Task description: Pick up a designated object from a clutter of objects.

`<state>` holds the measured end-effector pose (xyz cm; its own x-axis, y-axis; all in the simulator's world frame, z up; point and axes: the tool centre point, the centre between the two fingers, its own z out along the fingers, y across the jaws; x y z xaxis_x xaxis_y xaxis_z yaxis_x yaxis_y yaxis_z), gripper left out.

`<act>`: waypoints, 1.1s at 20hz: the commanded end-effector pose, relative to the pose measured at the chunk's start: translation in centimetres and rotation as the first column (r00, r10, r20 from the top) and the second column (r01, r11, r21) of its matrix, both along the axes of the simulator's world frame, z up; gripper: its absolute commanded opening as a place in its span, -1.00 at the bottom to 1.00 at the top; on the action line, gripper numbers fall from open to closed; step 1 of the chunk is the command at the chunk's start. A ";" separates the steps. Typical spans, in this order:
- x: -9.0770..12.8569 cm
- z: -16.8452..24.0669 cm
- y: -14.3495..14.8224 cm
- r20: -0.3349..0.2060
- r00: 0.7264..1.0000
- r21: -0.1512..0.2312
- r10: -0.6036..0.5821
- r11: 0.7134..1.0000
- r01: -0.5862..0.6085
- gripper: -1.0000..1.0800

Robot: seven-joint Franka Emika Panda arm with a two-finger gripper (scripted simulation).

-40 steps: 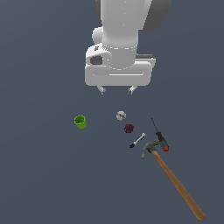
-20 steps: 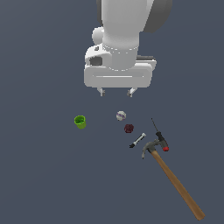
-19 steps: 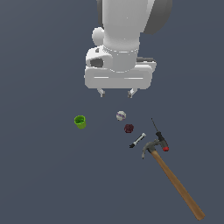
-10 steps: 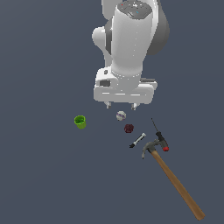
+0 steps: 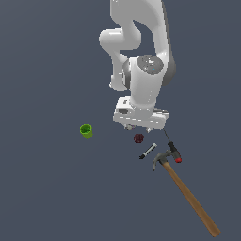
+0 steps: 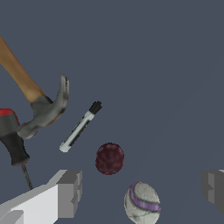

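Nothing is being held yet, so most of the task is lying ahead: the approach looks largely done, while the closing, gripping and lifting are all remaining. Working down by size, the white Franka arm [image 5: 141, 61] is bending low over the grey floor, its gripper [image 6: 140, 192] hanging spread, with one grey finger pad [image 6: 70, 192] and the other at the opposite edge of the wrist view standing well apart and pinching nothing.

Next, the long wooden-handled claw hammer [image 5: 186, 195] is lying toward the exterior view's right, its metal head just beside the red-and-black screwdriver [image 5: 172, 149]. The small green cup [image 5: 86, 131] is sitting well apart, toward the exterior view's left. The slim black-and-white marker [image 6: 80, 127] is resting between the hammer head and the target.

The designated object, a small whitish ball with a purple stripe, is sitting on the floor near the gripper, between the open fingers, judging by the wrist view. The dark maroon, bumpy, roundish lump is lying just beside it and is sitting just ahead of the pads rather than between them.
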<state>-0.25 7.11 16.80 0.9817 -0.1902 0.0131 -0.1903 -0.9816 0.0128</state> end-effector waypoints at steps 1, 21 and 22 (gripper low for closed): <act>-0.7 -2.4 0.8 -0.001 0.999 0.004 -0.035 0.999 0.035 0.92; -3.4 -9.1 2.8 -0.011 0.991 0.014 -0.132 0.991 0.132 0.92; -3.4 -9.3 2.8 -0.011 0.991 0.014 -0.132 0.991 0.132 0.92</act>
